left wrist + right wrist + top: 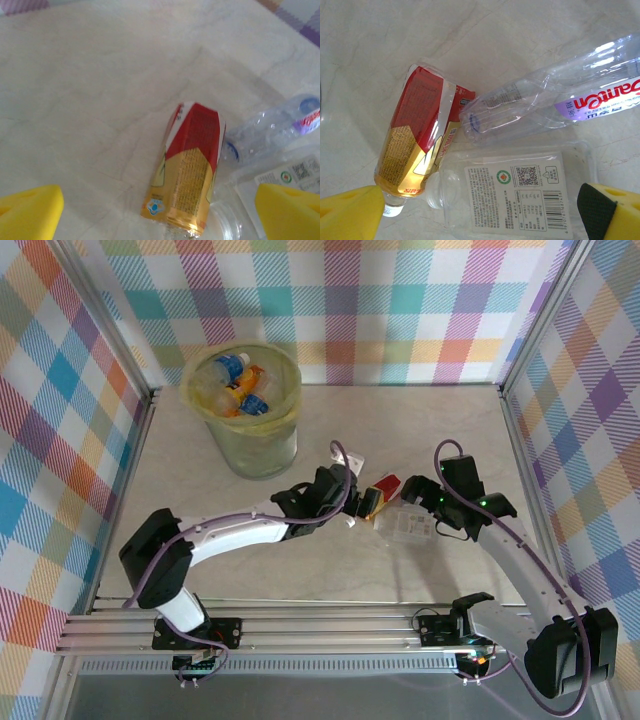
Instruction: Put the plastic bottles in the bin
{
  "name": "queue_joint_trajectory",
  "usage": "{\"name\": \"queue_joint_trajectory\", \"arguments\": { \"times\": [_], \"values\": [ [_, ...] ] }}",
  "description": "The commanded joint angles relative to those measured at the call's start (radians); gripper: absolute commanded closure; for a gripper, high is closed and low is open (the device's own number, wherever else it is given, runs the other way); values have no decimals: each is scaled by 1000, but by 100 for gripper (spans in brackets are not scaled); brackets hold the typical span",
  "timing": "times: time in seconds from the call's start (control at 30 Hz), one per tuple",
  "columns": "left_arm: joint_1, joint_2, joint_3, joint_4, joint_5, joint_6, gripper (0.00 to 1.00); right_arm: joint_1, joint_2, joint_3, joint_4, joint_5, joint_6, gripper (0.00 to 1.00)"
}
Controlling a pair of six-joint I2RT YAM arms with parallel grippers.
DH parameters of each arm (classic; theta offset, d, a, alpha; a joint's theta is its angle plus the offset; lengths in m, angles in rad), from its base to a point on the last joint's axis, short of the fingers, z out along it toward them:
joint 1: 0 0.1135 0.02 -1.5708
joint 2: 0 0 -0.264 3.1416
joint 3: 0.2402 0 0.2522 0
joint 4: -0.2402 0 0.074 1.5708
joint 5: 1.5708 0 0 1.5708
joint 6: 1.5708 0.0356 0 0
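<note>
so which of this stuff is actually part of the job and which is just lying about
Part of the job:
bin
bottles already in it
red-and-gold bottle
clear purple-label bottle
clear white-label bottle

Just surroundings:
table
checked walls
metal rail

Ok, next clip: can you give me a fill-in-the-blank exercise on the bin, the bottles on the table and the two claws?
1. The bin is lined with a ____ bag.
2. The left claw hovers over the bottle whose label is gold and ____.
3. The QR code is printed on the clear bottle that has a ____ label.
4. The left claw and the right claw both have their jaws ____.

Missing words: yellow; red; white; open.
</note>
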Motion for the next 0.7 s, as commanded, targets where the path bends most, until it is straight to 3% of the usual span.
{"name": "queue_joint_trajectory", "arguments": {
  "times": [0.0,0.67],
  "values": [
    [-10,60,14,40,42,-15,3,-3,-12,-1,-12,14,12,0],
    [7,306,216,-72,124,-40,5,-2,1,1,-14,18,10,0]
  ]
}}
